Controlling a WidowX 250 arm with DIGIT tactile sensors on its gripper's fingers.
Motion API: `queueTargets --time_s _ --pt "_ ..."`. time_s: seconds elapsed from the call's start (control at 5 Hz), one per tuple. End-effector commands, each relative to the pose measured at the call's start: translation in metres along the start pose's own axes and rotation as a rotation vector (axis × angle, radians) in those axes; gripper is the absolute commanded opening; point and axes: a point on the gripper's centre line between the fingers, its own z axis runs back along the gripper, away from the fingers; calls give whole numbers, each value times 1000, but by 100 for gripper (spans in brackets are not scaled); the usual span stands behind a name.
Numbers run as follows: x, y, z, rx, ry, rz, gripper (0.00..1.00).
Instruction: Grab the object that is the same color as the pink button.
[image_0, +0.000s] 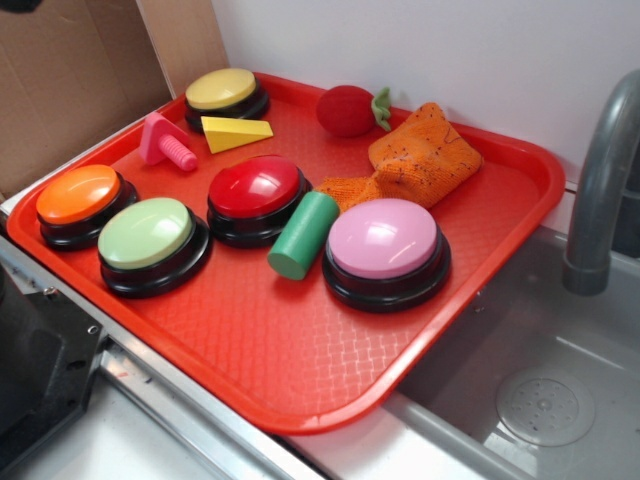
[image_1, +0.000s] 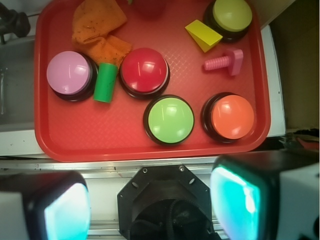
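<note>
A red tray (image_0: 300, 390) lies on the desk beside a sink (image_0: 540, 400) and carries five dome buttons: the pink button (image_0: 383, 238) toward the sink side, a red button (image_0: 256, 188) with a green cylinder (image_0: 303, 236) lying between the two, then a green button (image_0: 146, 233), an orange button (image_0: 78, 194) and a yellow button (image_0: 222, 90) at the far edge. An orange cloth (image_0: 415, 155) and a red plush fruit (image_0: 348, 110) sit at the back, and the small hot-pink peg toy (image_0: 163, 142) lies near the yellow button, just beside a yellow wedge (image_0: 235, 132). The pincer (image_1: 150, 210) hangs open above the tray's near edge, well apart from the peg toy, holding nothing.
</note>
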Motion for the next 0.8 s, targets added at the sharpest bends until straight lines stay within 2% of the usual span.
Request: queueTargets --time_s 0.0,0.4,0.6 --pt "0 0 0 0 0 0 100" --pt "34 28 -48 65 -88 323 100" --pt "55 50 -77 113 -103 441 100"
